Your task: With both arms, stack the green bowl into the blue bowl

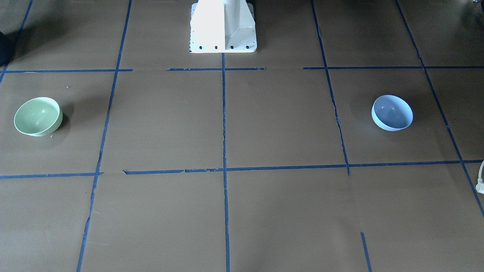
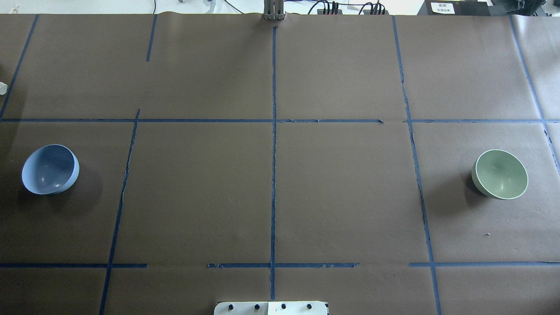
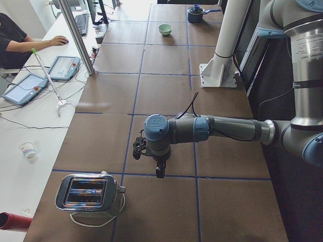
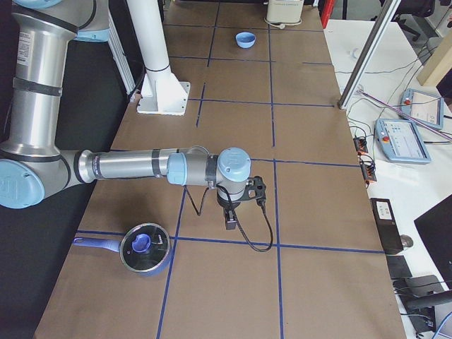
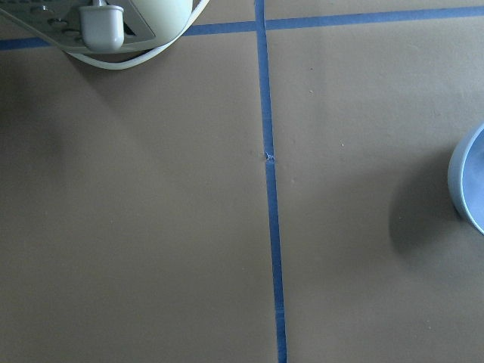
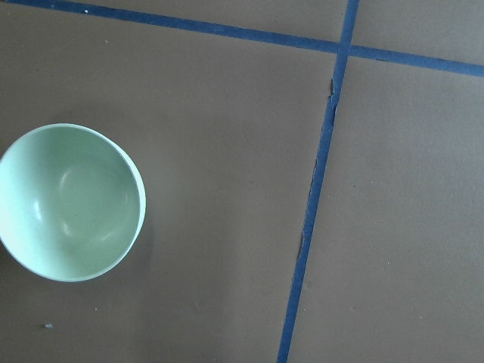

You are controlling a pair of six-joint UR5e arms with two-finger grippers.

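Observation:
The green bowl [image 2: 500,174] stands upright on the robot's right side of the table; it also shows in the front view [image 1: 38,116] and in the right wrist view [image 6: 69,203] at the left. The blue bowl [image 2: 50,169] stands upright on the robot's left side [image 1: 392,112], and only its edge shows in the left wrist view [image 5: 469,189]. The left gripper [image 3: 160,174] hangs over the table near the toaster. The right gripper [image 4: 231,224] hangs near a pot. Both show only in the side views, so I cannot tell whether they are open or shut.
A toaster [image 3: 88,194] stands at the table's left end. A lidded blue pot [image 4: 145,248] stands at the right end. The white pedestal [image 1: 223,26] is at the robot's edge. An operator [image 3: 15,38] sits at a side desk.

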